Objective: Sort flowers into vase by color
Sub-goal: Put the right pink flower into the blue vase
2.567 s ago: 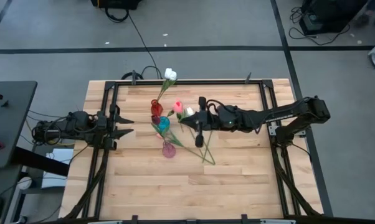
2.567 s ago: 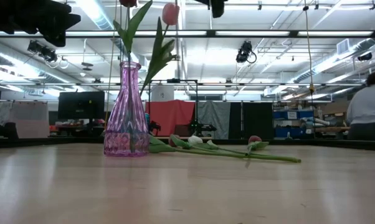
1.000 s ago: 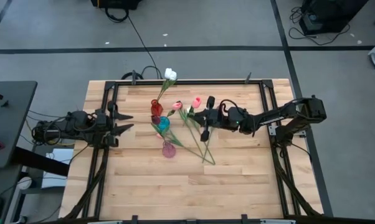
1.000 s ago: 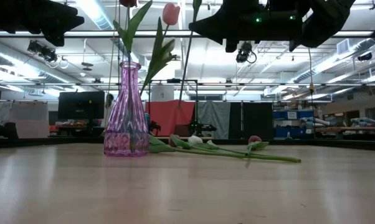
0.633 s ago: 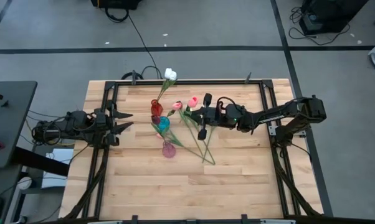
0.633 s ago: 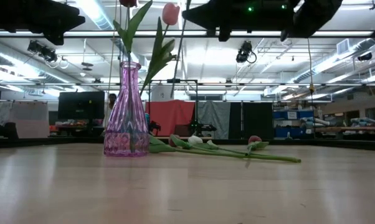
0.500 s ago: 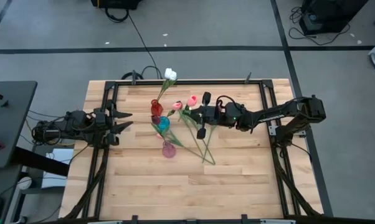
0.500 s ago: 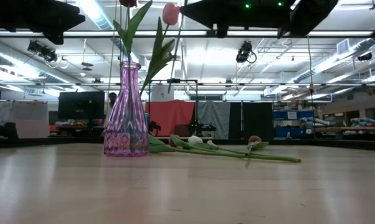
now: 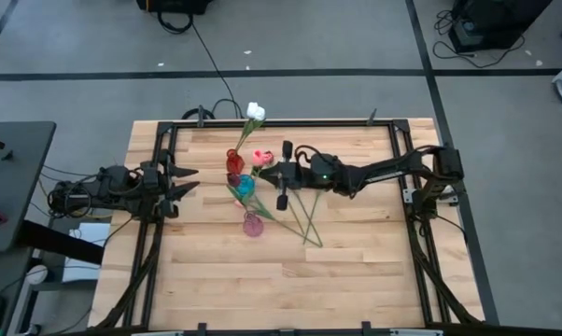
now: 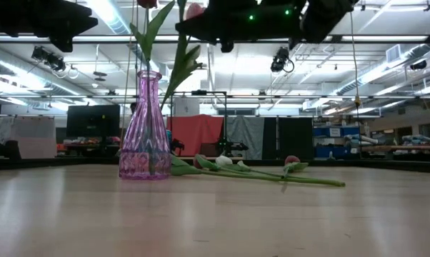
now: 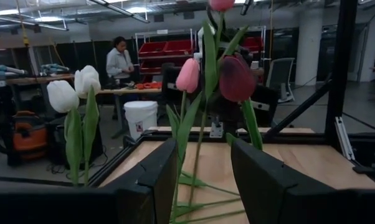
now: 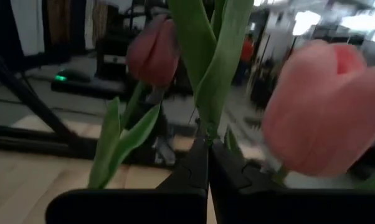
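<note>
Pink tulip (image 9: 259,156) pinched in right tool (image 9: 271,172), arm outstretched over vases (image 9: 245,187); left tool (image 9: 186,181) parted, idle.

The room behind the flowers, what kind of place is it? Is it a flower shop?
Probably not a shop. It looks like a workshop or robot lab: long ceiling lights, a person at a workbench, red storage bins on shelves, and a wooden table with robot arms on it.
</note>
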